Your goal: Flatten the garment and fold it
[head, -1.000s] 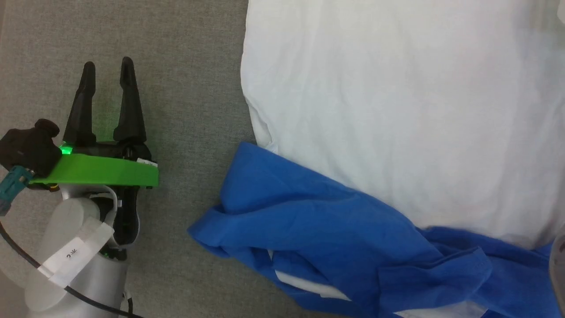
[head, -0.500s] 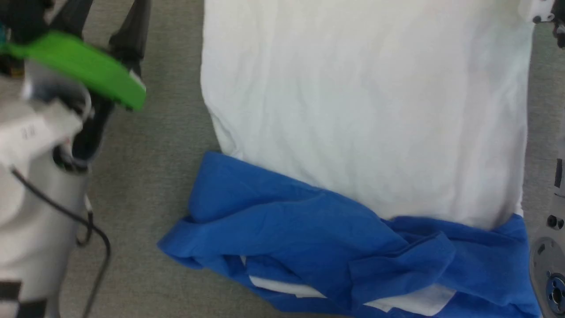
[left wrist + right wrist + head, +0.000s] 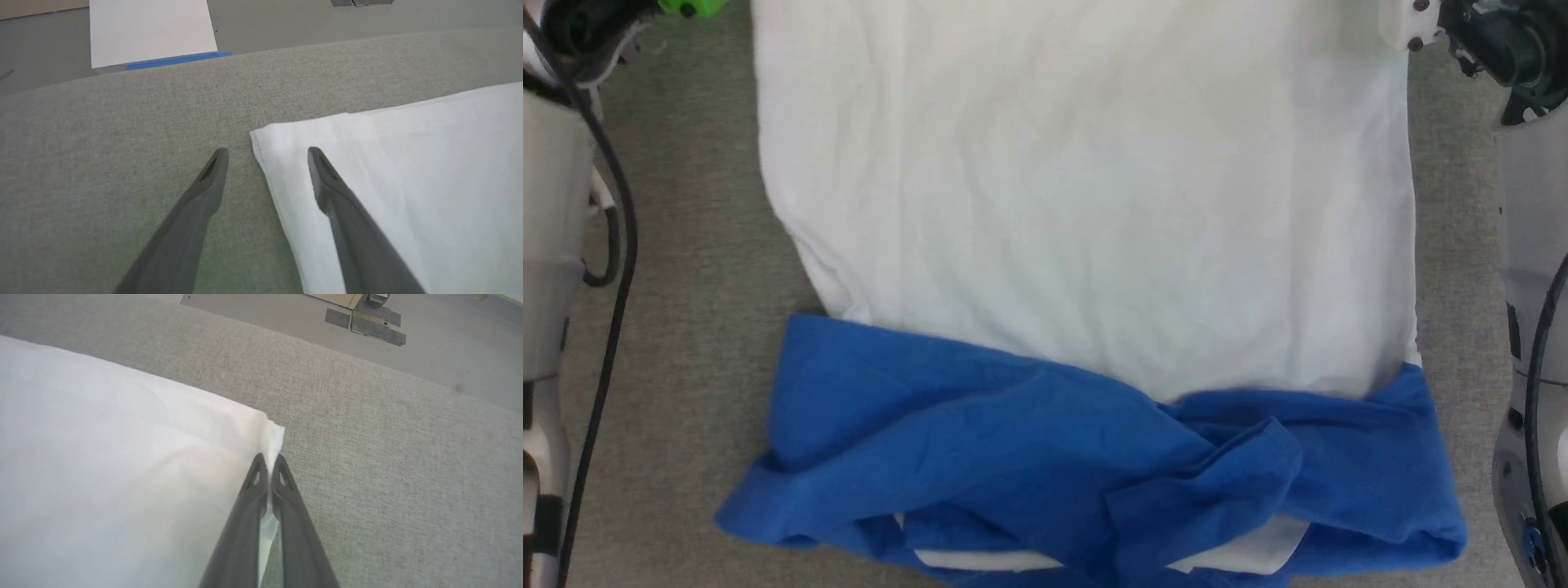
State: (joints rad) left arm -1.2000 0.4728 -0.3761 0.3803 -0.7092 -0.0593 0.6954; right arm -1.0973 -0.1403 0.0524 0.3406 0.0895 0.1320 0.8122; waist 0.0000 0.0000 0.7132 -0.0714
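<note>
Your T-shirt [image 3: 1086, 204] lies spread on the grey woven surface [image 3: 703, 245], its thin white body fairly smooth and its blue sleeves bunched nearest you. Your right gripper [image 3: 269, 459] pinches one far hem corner (jaws clamped on cloth). Your left gripper [image 3: 266, 150] gapes astride the other corner. Beyond lie a smooth grey floor [image 3: 286, 20] and a white box [image 3: 151, 32].
</note>
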